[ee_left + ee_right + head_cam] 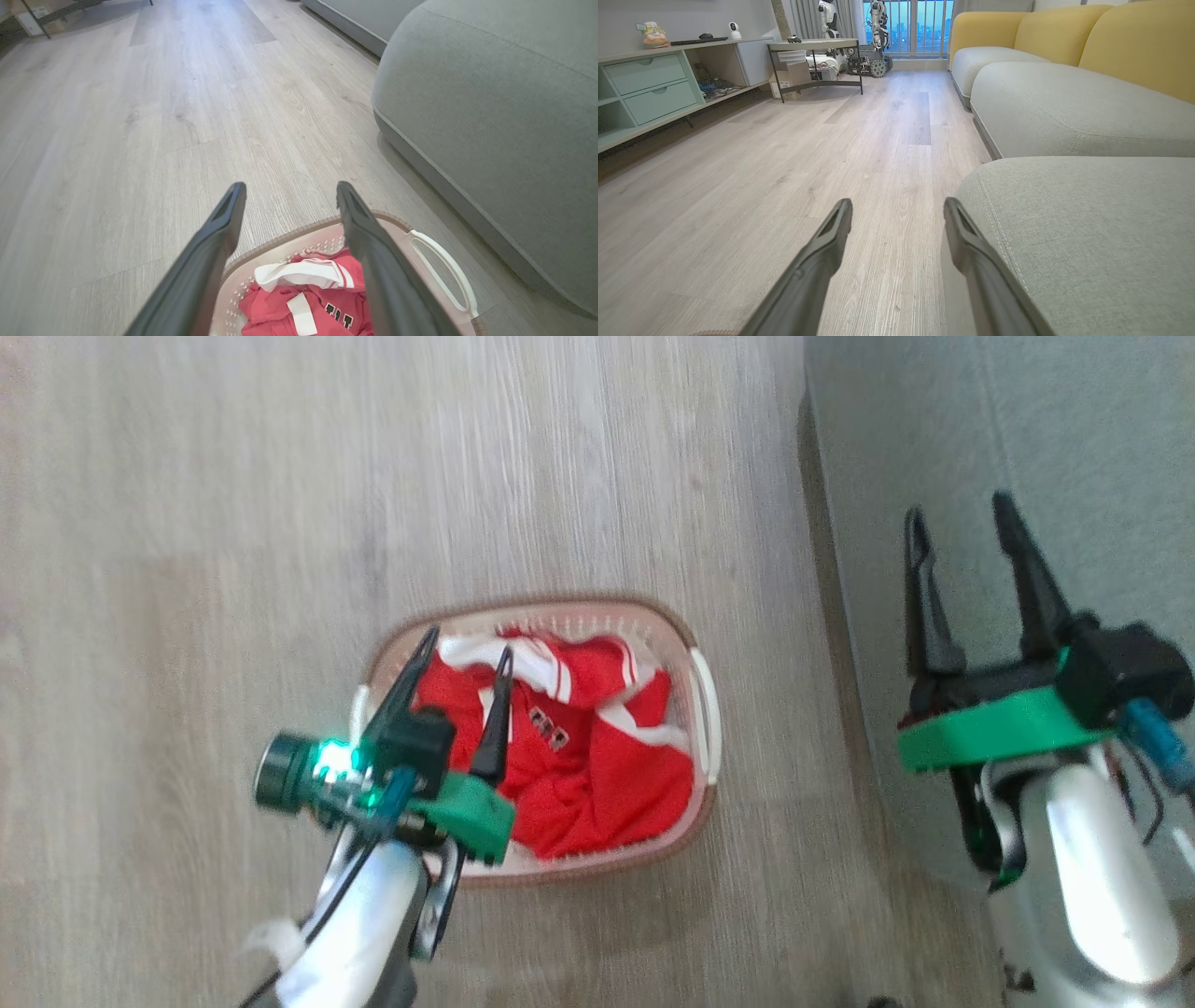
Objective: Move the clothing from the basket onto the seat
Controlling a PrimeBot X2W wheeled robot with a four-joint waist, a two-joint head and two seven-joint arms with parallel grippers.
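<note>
Clothing: red, heaped in basket on floor, beside seat. Left gripper: fingers spread, empty, over the basket. Right gripper: fingers spread, empty, over seat edge.

Living room: sofa, sideboard, wood floor.

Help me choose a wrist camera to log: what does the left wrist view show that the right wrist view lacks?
Left wrist view, of the two: the cream-white basket holding red clothing, below the open left gripper. Right wrist view: yellow sofa backs, a green drawer cabinet, a metal-frame table, the open right gripper. Both: pale wood floor and the grey-green seat.
</note>
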